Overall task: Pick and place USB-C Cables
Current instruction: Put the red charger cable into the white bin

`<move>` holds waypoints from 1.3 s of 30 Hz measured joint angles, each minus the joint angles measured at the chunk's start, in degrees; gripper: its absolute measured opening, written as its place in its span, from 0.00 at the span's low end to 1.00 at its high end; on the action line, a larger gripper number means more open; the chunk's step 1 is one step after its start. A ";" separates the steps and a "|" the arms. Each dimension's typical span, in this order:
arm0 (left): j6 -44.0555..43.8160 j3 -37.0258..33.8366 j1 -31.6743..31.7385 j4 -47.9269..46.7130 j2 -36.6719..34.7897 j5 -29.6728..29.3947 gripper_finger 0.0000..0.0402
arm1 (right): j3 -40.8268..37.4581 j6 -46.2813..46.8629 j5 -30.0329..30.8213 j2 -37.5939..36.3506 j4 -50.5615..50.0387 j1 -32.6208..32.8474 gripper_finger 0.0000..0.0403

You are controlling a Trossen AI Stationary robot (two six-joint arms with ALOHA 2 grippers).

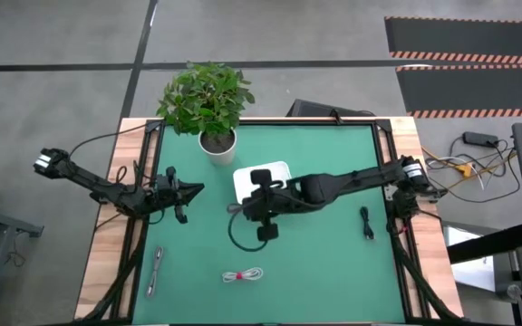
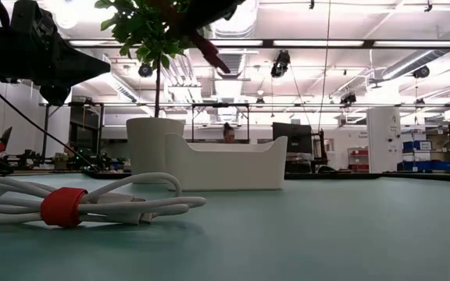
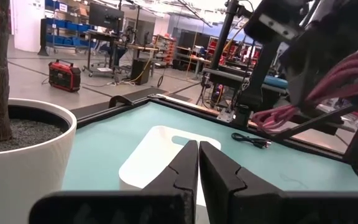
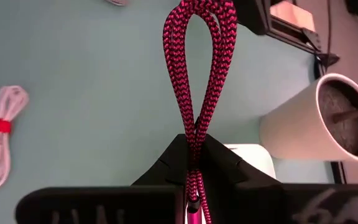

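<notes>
Nearest the low camera: white cable (image 2: 69, 204) with red tie, flat on the green table (image 1: 333, 263) — not yet collected. Silver-grey cable (image 1: 155, 270) near left edge, likewise waiting. Mid-table: right end effector (image 4: 193, 163) pinched on dark red cable (image 4: 199, 68), loop hanging free, raised just beside white tray (image 1: 246, 181) — likely for drop-off. Left end effector (image 3: 198, 163) closed, empty, idle beside potted plant (image 1: 208, 100).

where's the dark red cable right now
The dark red cable hangs pinched in the shut right gripper, raised over mid-table beside the white tray, in front of the potted plant.
</notes>
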 joint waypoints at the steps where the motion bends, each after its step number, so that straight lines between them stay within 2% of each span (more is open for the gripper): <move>1: -0.23 -0.02 -0.02 0.00 0.00 0.02 0.00 | 0.64 -0.31 -0.75 0.00 -0.47 -0.04 0.04; 11: -8.61 -0.02 -0.01 -0.06 1.53 0.04 0.00 | 4.48 -1.18 -0.87 0.00 -3.01 -0.81 0.04; 18: -10.53 -0.02 -0.02 -0.46 4.24 0.09 0.00 | 7.28 -3.11 -0.88 2.62 -3.58 -2.27 0.04; 25: -10.47 -0.02 -0.02 -0.51 5.02 0.09 0.00 | 16.61 -5.12 -0.96 9.02 -15.75 -3.74 0.04; 34: -9.83 -0.02 0.00 -0.48 4.98 0.04 0.00 | 29.51 -5.44 -0.94 18.36 -32.28 -8.65 0.04; 39: -5.30 -0.01 -0.01 -0.20 4.69 -1.05 0.00 | 31.40 -6.95 -0.68 22.22 -35.30 -12.05 0.04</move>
